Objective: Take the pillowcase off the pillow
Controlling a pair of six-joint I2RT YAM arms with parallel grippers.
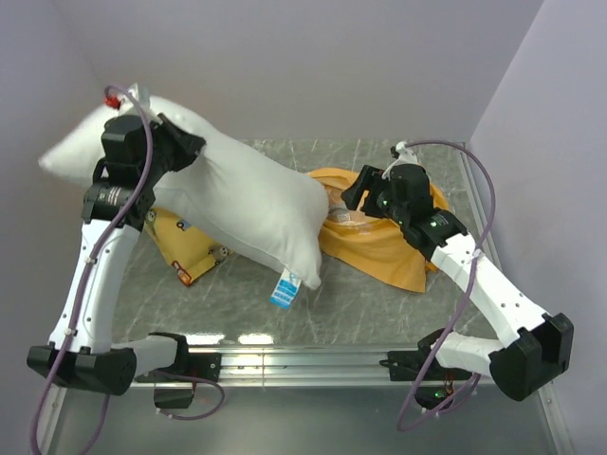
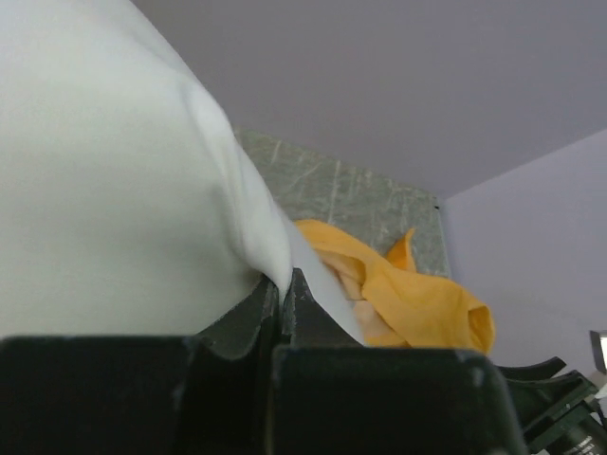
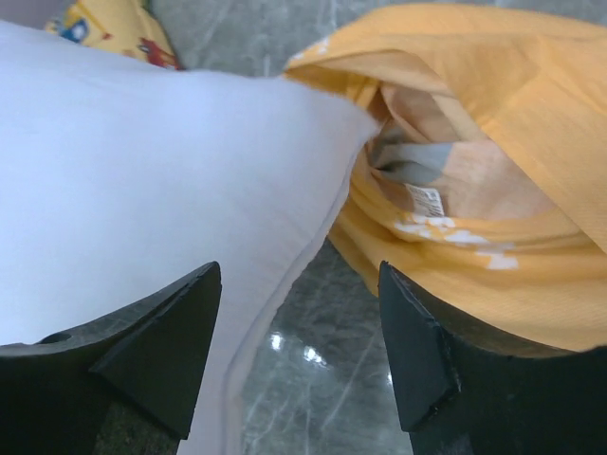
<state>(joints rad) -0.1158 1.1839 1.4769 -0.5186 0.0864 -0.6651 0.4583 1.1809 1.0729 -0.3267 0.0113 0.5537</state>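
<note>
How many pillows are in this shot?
2. The white pillow is held up at left by the left claw; the small yellow pillow lies on the table under it, partly hidden.

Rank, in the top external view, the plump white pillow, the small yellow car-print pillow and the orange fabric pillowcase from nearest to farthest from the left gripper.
1. Plump white pillow: pinched by the fingers of the left gripper.
2. Small yellow car-print pillow: just below, under the white pillow.
3. Orange fabric pillowcase: far over on the right.
</note>
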